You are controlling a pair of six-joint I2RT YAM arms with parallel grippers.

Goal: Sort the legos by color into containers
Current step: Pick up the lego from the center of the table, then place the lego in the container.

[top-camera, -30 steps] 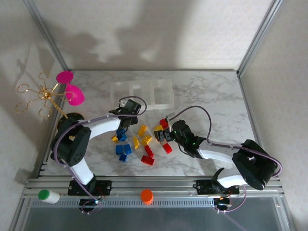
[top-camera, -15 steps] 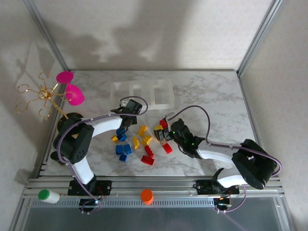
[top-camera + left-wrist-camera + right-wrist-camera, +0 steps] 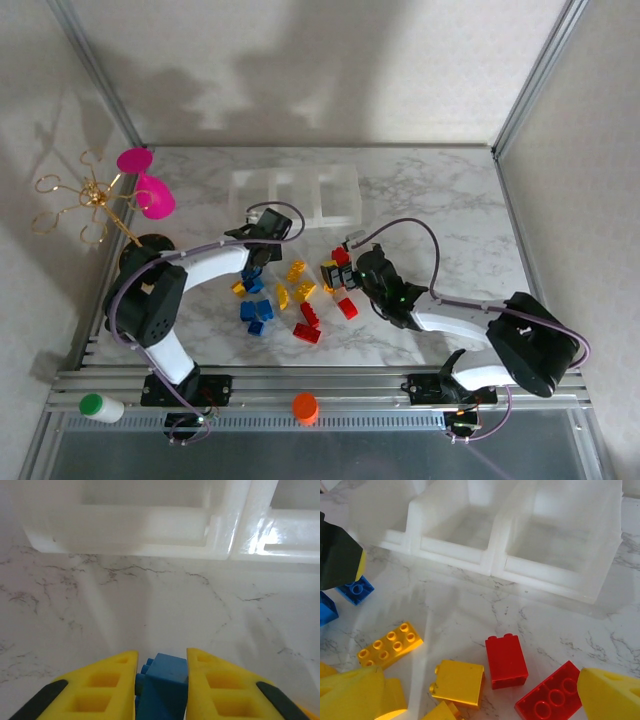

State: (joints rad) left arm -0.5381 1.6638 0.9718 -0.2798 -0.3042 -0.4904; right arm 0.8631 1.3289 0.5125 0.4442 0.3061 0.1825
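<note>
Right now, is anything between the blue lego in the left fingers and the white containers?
Nothing visible. The blue lego is pinched in the left gripper between its fingers, and bare marble table runs from it up to the near wall of the containers.

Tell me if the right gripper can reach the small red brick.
Probably yes: the red brick lies bare just ahead of the open right gripper, though a yellow brick crowds its left.

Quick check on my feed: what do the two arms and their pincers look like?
The left arm and right arm are white links with black joints, each trailing a looping purplish cable. Left pincer and right pincer have yellow wedge fingers; the left's show square recesses and black outer strips.
</note>
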